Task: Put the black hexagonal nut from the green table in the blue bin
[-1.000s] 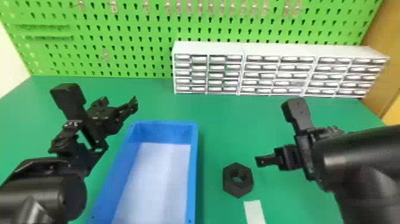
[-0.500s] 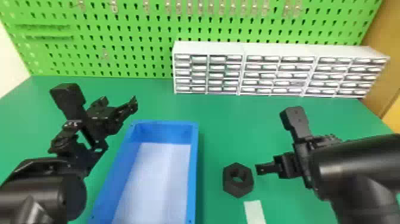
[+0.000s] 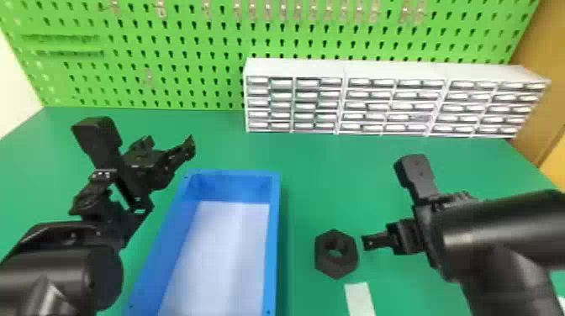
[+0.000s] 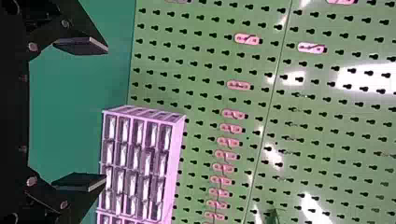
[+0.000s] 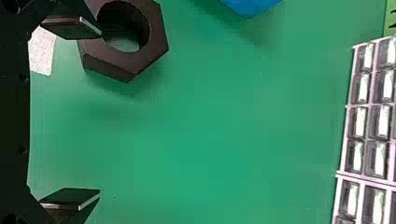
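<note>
Black hexagonal nut on the green table, lower right of centre, near the wide-open black right gripper.
The right wrist view's edge and a finger obscure part of it; the open-topped blue rectangular bin runs off the bottom; left gripper, left, gapes wide.

The head view is bright, with a pale shine on the black right arm. In the left wrist view, big white glare hits the green board at upper right. In the right wrist view, a soft shadow lies below the nut.
</note>
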Action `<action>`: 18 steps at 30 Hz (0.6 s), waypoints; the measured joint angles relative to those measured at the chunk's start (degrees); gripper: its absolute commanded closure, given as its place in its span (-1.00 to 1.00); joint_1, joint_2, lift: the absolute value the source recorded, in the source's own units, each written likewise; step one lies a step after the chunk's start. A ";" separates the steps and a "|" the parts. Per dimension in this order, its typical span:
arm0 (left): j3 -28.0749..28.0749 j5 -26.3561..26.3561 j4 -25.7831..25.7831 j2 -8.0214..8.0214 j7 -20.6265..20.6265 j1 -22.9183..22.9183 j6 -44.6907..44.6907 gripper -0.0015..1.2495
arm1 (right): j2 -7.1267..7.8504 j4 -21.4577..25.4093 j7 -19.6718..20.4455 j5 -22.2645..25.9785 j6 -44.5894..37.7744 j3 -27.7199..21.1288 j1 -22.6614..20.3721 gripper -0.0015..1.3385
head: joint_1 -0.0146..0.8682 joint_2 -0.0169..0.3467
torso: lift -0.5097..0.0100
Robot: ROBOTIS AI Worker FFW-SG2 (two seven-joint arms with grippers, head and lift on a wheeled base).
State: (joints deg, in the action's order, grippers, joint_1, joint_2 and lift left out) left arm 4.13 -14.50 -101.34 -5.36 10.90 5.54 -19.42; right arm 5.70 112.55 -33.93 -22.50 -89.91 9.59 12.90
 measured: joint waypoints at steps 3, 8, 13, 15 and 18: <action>0.00 0.00 0.00 0.00 0.00 0.00 0.00 -0.53 | -0.12 -0.96 0.00 0.14 0.00 0.02 0.15 -0.84 | 0.54 -0.73 | 0.58; 0.00 0.00 0.00 0.00 0.00 0.00 0.00 -0.53 | -0.21 -2.70 0.00 0.75 0.00 0.24 0.51 -0.84 | 0.54 -0.73 | 0.58; 0.00 0.00 0.01 0.00 0.00 0.00 0.00 -0.53 | -0.24 -4.47 0.00 1.67 0.00 0.75 1.00 -0.84 | 0.54 -0.73 | 0.58; 0.00 0.00 0.01 0.00 0.00 0.00 0.00 -0.53 | -0.25 -5.16 0.00 2.12 0.00 1.15 1.33 -0.84 | 0.54 -0.73 | 0.58; -0.02 0.00 0.01 0.00 0.00 0.00 0.00 -0.53 | -0.21 -5.98 0.00 2.67 0.00 1.79 1.88 -0.84 | 0.54 -0.73 | 0.58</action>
State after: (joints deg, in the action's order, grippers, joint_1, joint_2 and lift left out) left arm 4.11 -14.50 -101.33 -5.36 10.90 5.54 -19.42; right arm 5.48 106.58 -33.93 -19.83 -89.91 11.37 14.78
